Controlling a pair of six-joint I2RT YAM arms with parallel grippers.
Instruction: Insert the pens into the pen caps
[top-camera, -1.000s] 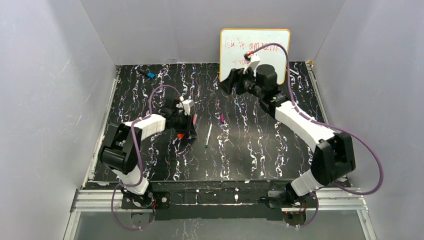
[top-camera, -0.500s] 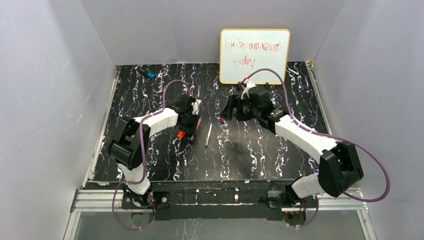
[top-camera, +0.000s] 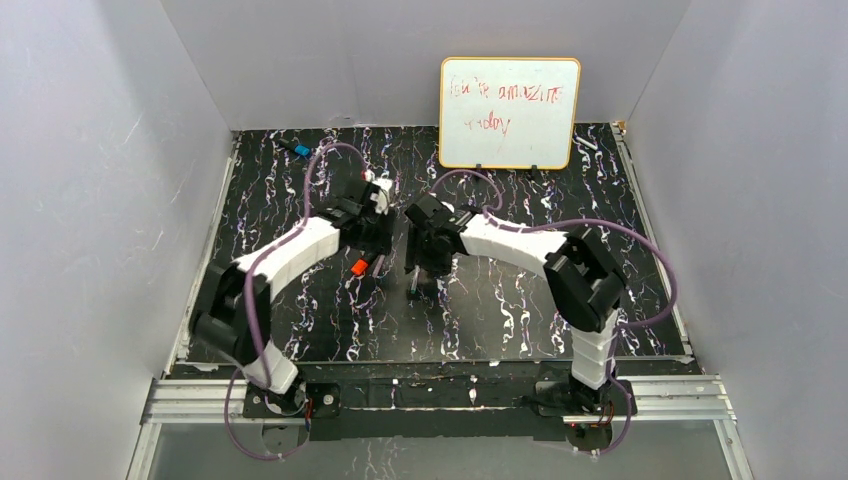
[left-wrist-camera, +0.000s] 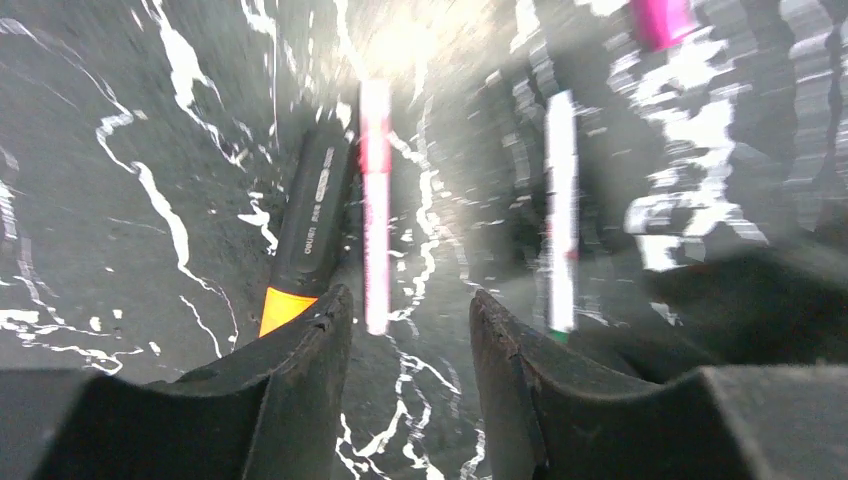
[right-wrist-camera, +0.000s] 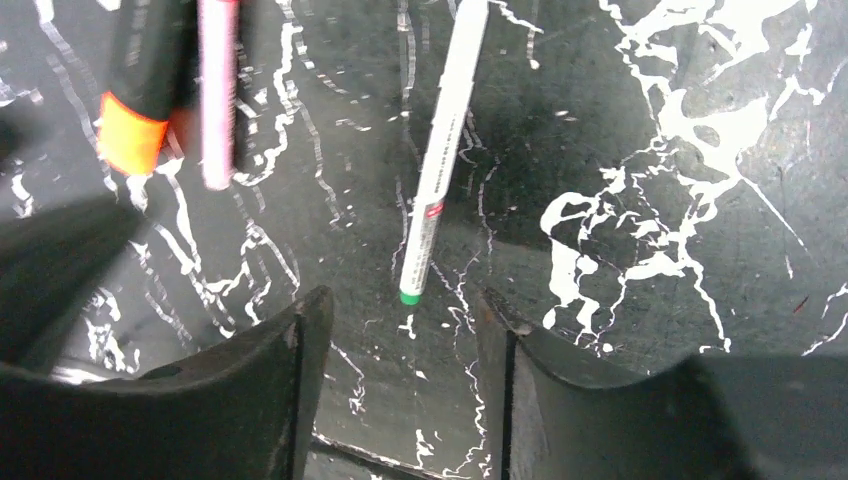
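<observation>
Pale grey walls enclose the black marbled table (top-camera: 480, 320), and we see a whiteboard (top-camera: 510, 98) with red writing propped at its far edge. Both arms reach to the table's middle, their heads close together. We find the left gripper (left-wrist-camera: 410, 335) low over the marble, its fingers spread with nothing between them. The right gripper (right-wrist-camera: 400, 330) is likewise spread and empty. Three pens lie loose on the table. The black marker (left-wrist-camera: 312, 225) has an orange end, and the pink pen (left-wrist-camera: 375, 200) lies just beside it. The thin white pen (right-wrist-camera: 440, 150), green at its tip, lies apart to their right, ahead of the right gripper. Farther on we make out a magenta cap (left-wrist-camera: 662, 18), blurred.
</observation>
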